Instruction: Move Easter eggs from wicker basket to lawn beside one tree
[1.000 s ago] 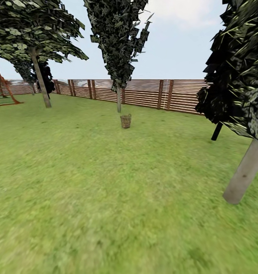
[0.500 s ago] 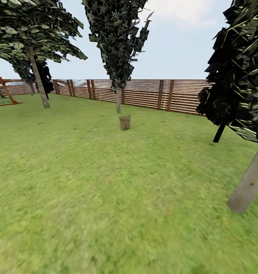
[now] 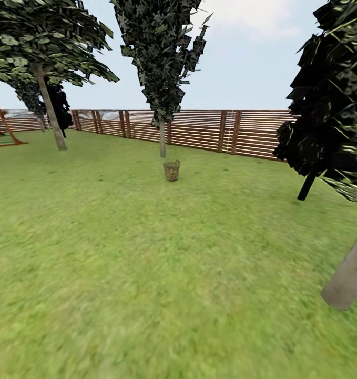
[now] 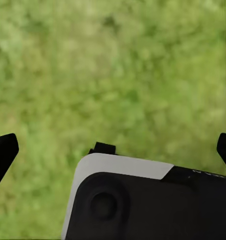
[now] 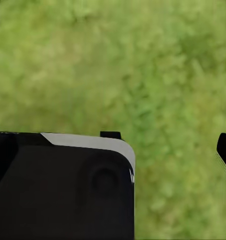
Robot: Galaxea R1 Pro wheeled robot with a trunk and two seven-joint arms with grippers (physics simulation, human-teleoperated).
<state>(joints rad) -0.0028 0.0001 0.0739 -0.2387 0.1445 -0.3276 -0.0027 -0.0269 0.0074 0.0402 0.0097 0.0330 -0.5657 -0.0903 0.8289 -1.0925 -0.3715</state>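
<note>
Standing far ahead on mottled lawn [image 3: 146, 273], woven wicker basket [image 3: 171, 171] slightly nearer than before, both grippers' fingers spread wide over grass.

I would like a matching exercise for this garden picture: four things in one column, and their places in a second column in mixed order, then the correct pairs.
Things
1. wicker basket
2. wooden playset
3. thick grey-brown trunk
4. fence

Places in the head view
A. at the far left edge, on the lawn
B. near the right edge, closest to the camera
C. along the back of the garden, behind the trees
D. near the middle, just in front of the slim-trunked tree

Pairs: 1-D, 2-A, 3-B, 4-C
</note>
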